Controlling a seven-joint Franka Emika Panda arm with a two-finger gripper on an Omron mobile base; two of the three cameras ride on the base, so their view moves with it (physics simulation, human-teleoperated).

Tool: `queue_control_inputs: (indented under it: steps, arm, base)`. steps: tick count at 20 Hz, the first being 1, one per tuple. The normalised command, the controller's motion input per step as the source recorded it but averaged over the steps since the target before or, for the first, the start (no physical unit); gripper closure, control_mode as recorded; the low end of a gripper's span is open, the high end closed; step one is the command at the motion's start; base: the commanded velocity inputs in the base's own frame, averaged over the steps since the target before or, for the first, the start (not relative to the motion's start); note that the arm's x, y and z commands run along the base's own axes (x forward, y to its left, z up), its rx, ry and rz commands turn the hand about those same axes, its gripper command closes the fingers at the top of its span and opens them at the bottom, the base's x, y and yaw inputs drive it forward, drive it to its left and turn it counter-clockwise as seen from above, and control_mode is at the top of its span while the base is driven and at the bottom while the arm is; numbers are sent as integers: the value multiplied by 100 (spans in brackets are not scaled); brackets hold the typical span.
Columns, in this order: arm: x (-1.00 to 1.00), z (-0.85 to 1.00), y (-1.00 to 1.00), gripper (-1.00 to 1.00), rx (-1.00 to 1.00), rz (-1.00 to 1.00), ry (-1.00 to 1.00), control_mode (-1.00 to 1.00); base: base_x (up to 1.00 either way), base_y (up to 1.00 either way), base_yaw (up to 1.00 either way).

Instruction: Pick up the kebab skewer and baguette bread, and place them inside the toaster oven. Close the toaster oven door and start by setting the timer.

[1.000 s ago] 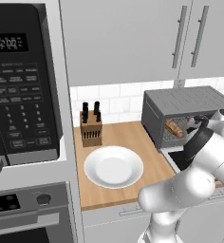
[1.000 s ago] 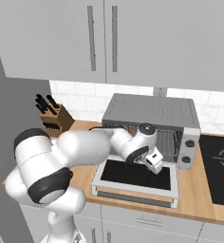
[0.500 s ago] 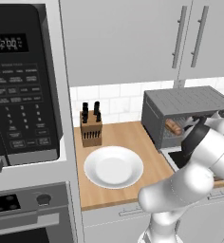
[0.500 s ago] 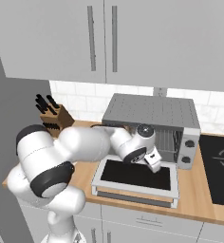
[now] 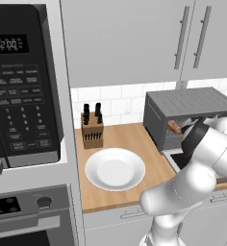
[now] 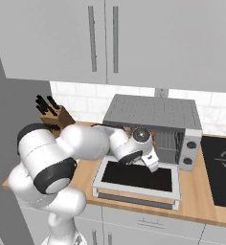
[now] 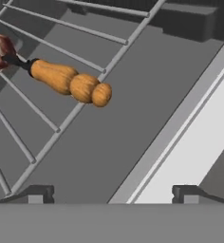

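The grey toaster oven [image 6: 153, 114] [image 5: 188, 103] stands with its door [image 6: 137, 178] folded down flat toward me. On the wire rack [image 7: 52, 124] inside lies the kebab skewer [image 7: 69, 83], its orange handle pointing out and its dark red meat [image 7: 0, 50] deeper in. In the left base view the baguette bread shows in the oven's mouth. My gripper [image 6: 153, 162] [image 7: 112, 194] hovers over the lowered door just outside the opening, open, with nothing between its fingers. The baguette bread is partly hidden behind my arm.
A white plate [image 5: 115, 168] with nothing on it sits on the wooden counter [image 5: 120, 139], with a knife block [image 5: 92, 129] behind it. A black microwave [image 5: 24, 91] hangs at the left. The oven's knobs [image 6: 191, 153] are on its right side, next to a black cooktop [image 6: 222, 167].
The arm's elbow has shifted slightly while the hand stays over the lowered door. The jaws remain wide open and the skewer lies still on the rack.
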Motion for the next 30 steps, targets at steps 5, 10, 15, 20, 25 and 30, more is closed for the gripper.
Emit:
queue_control_inputs:
  steps: [5,10,15,20,25,30]
  arm:
    - [35,-23,30,-100,2,-7,-9,-100]
    - [-44,-19,3,-100,1,-1,-1,-100]
    - [-100,1,0,-100,0,8,0,-100]
    - [-94,0,44,-100,-1,23,5,-100]
    - [-52,-4,22,-100,-9,27,28,-100]
    - [-27,-5,0,-100,-14,25,41,-100]
  base:
    - [0,0,0]
    - [0,0,0]
    - [0,0,0]
    - [0,0,0]
    - [0,0,0]
    - [0,0,0]
